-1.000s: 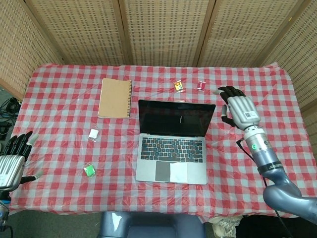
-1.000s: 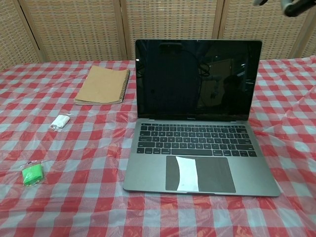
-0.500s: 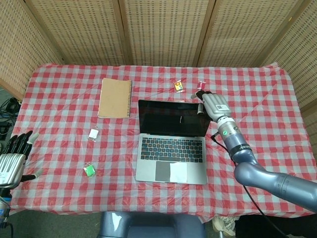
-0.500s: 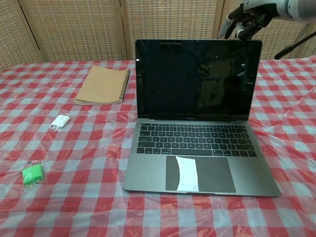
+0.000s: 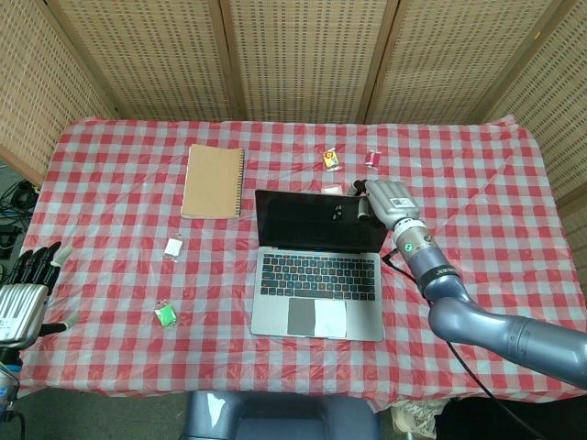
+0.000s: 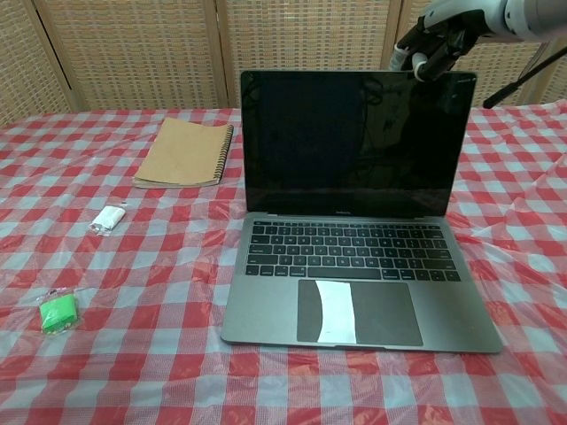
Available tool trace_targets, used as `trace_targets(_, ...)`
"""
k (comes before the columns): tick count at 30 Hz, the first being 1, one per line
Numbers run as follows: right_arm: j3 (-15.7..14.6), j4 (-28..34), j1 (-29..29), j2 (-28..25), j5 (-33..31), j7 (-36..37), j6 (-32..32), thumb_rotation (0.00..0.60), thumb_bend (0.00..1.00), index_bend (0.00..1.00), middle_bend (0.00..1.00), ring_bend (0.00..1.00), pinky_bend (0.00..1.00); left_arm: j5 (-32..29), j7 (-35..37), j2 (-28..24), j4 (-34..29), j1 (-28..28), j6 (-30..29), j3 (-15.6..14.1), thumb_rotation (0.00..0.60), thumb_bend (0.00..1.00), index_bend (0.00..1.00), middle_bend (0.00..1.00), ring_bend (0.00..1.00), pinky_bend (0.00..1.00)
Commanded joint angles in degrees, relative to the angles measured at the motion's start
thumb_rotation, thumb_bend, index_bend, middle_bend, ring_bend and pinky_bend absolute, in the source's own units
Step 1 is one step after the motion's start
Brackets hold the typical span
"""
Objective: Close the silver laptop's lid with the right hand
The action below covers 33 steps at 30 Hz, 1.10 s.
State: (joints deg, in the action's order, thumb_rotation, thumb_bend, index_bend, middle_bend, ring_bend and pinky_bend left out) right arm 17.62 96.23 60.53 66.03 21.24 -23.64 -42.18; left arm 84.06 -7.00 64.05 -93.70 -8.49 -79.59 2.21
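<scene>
My right hand [image 5: 385,199] is at the top right corner of the silver laptop [image 5: 318,280], fingers [image 6: 423,55] curled over the far side of the lid's upper edge, holding nothing. Whether they already press the lid I cannot tell. The laptop sits mid-surface, near the front, its screen upright and fully open, so I judge the closing barely begun: the whole fold toward the keyboard is left. My left hand [image 5: 23,301] hangs off the near left edge, fingers apart, empty.
</scene>
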Motion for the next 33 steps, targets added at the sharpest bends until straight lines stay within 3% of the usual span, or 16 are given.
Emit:
trace_targets(1,-0.06,1.49,-0.32,-1.62,1.16,1.77,2.05,0.600,1.00,0.38,0.41,0.32,0.37,-0.03,-0.02,-0.04,-0.07,-0.04,0.02,0.00,0.600,0.00,0.00,0.00,0.00,0.00)
trace_targets(11,-0.70,7.97,-3.21,-8.07,9.68,8.02,8.79,0.600,1.00,0.38,0.41,0.32,0.37,0.07,-0.41,0.03,-0.26,-0.12,0.06,-0.27,0.600,0.00,0.00,0.00,0.00,0.00)
trace_targets(16,-1.73,11.06,-4.95,-10.28,16.75,9.43,10.32,0.600,1.00,0.39,0.41,0.32,0.31,0.28,-1.03,0.26,-0.42,-0.22,0.09,-0.45,0.600,0.00,0.00,0.00,0.00,0.00)
trace_targets(21,-2.09,13.91,-7.30,-11.62,23.30,12.72,11.92,0.600,1.00,0.39,0.41,0.32,0.31,0.43,-1.69,0.51,-0.62,-0.21,-0.06,-0.60,0.600,0.00,0.00,0.00,0.00,0.00)
trace_targets(33,-7.46,17.86,-9.15,-11.84,35.15,13.35,13.67,0.600,1.00,0.39,0.41,0.32,0.31,0.49,-2.08,0.77,-0.44,-0.32,-0.06,-0.74,0.600,0.00,0.00,0.00,0.00,0.00)
